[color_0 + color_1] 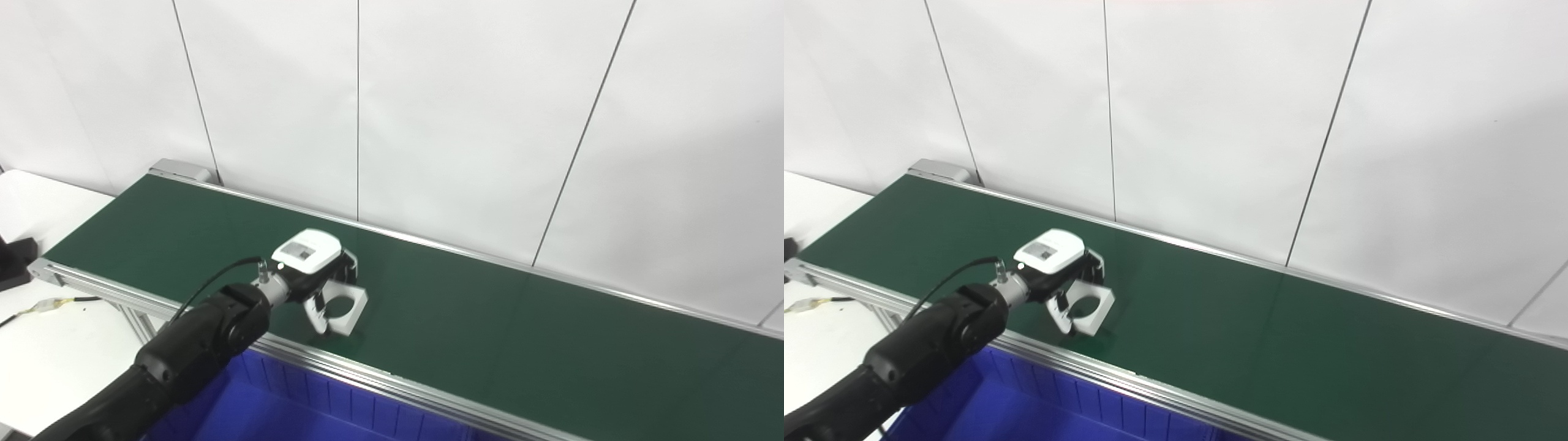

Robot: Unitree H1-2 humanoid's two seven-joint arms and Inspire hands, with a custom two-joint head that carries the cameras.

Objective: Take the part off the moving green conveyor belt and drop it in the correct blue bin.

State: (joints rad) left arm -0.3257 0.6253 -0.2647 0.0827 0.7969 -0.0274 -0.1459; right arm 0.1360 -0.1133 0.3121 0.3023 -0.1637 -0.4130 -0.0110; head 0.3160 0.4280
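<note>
So my left hand [318,275] is curled around this white square part with a round hole [344,308], tilted up just above the green belt [490,331] near its front rail, and it looks light, rigid, kinda slick plastic, so pinching the frame edges seems safest.

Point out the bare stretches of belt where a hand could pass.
Free: the belt right of the part up to the wall-side rail, and the far-left stretch behind the left hand. Crowded: the near rail where that hand grips the part, above the blue bin.
</note>
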